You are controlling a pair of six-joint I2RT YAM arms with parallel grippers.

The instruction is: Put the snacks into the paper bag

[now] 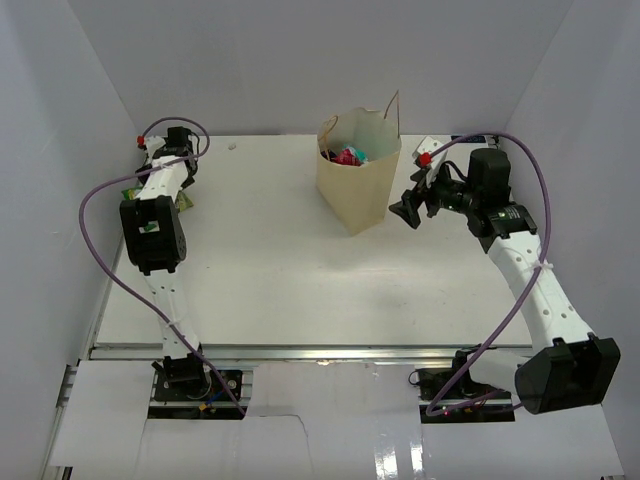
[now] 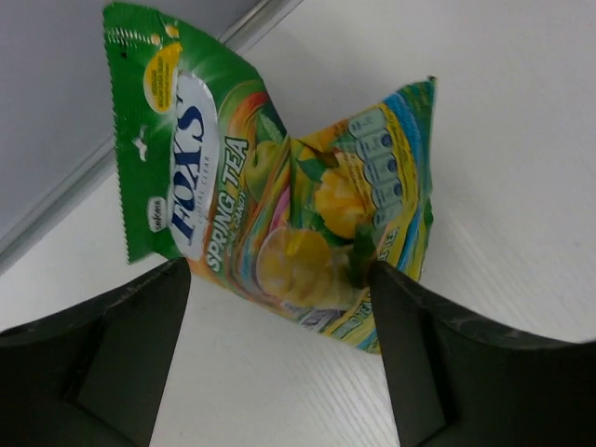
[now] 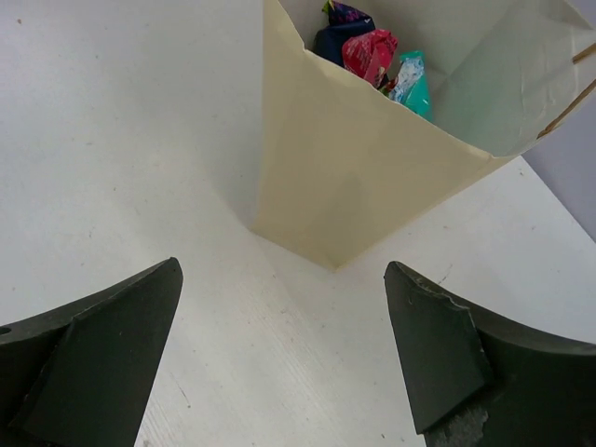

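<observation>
A green-yellow snack packet [image 2: 279, 200] lies crumpled on the white table by the left wall. My left gripper [image 2: 279, 270] is open, with its lower edge between the fingertips; the right fingertip [image 2: 391, 298] touches it. In the top view the packet [image 1: 186, 203] peeks out from under the left arm, which hides the gripper. The tan paper bag [image 1: 355, 195] stands open at the back middle, with red-pink [image 3: 370, 51], teal [image 3: 414, 88] and dark blue [image 3: 335, 37] packets inside. My right gripper [image 1: 412, 200] is open and empty, just right of the bag [image 3: 354, 177].
White walls close the table [image 1: 280, 280] in on the left, back and right. The left wall's base [image 2: 93, 177] runs right behind the packet.
</observation>
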